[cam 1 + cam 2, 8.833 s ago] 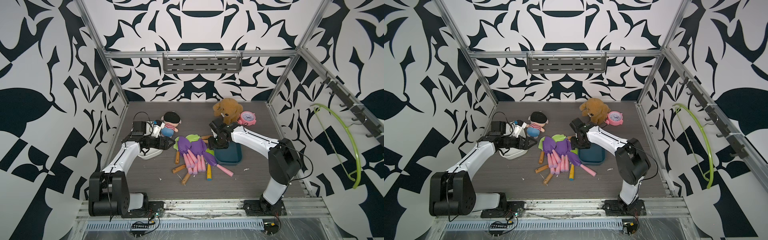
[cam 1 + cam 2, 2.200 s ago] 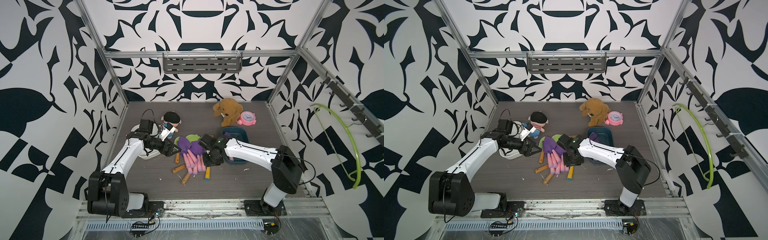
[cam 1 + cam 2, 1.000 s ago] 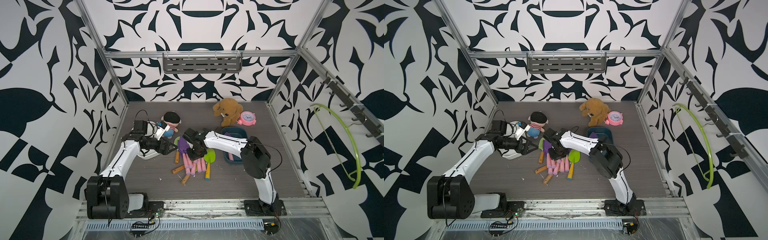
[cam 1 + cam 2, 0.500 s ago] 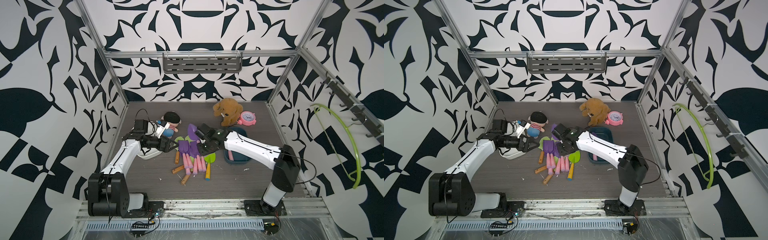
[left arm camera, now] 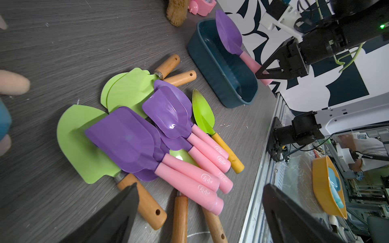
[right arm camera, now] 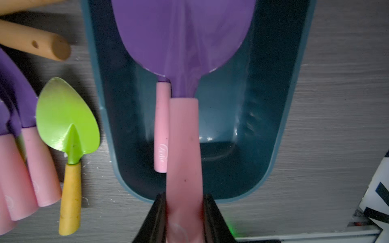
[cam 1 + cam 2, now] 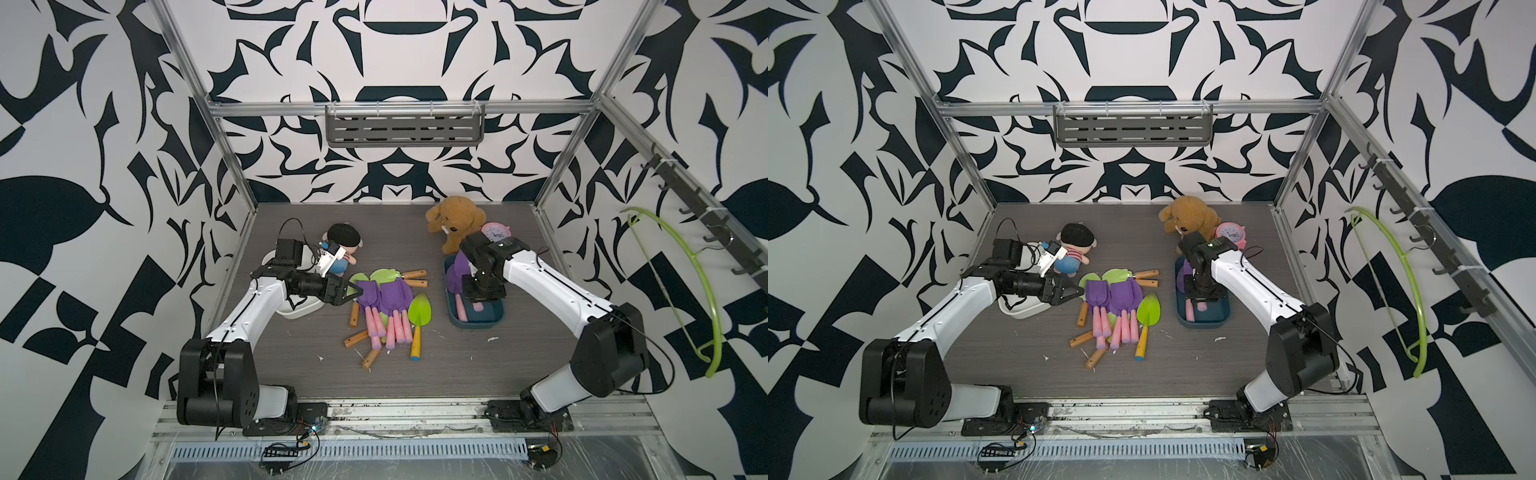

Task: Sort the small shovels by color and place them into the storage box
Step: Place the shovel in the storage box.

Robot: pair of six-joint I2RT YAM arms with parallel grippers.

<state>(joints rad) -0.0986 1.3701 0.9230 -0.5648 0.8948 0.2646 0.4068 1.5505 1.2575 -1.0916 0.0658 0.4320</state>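
Observation:
Several small shovels (image 7: 386, 303) lie heaped mid-table: purple blades with pink handles over light green blades with wooden handles, one green shovel (image 6: 67, 122) yellow-handled. My right gripper (image 6: 184, 196) is shut on the pink handle of a purple shovel (image 6: 183, 37), holding it over the dark teal storage box (image 6: 294, 88). Another pink-handled shovel (image 6: 161, 126) lies inside that box. In both top views the box (image 7: 496, 322) (image 7: 1223, 316) sits right of the heap. My left gripper (image 5: 200, 185) is open and holds nothing, at the heap's left edge (image 7: 349, 293).
A white bowl (image 7: 299, 309) lies under my left arm, with a doll (image 7: 343, 245) behind it. A brown teddy (image 7: 455, 220) and pink clock (image 7: 496, 232) stand just behind the box. A green hanger (image 7: 702, 282) hangs on the right wall.
My right gripper has lifted a purple shovel off the heap and carried it rightward to above the storage box. The left arm has barely moved and stays open.

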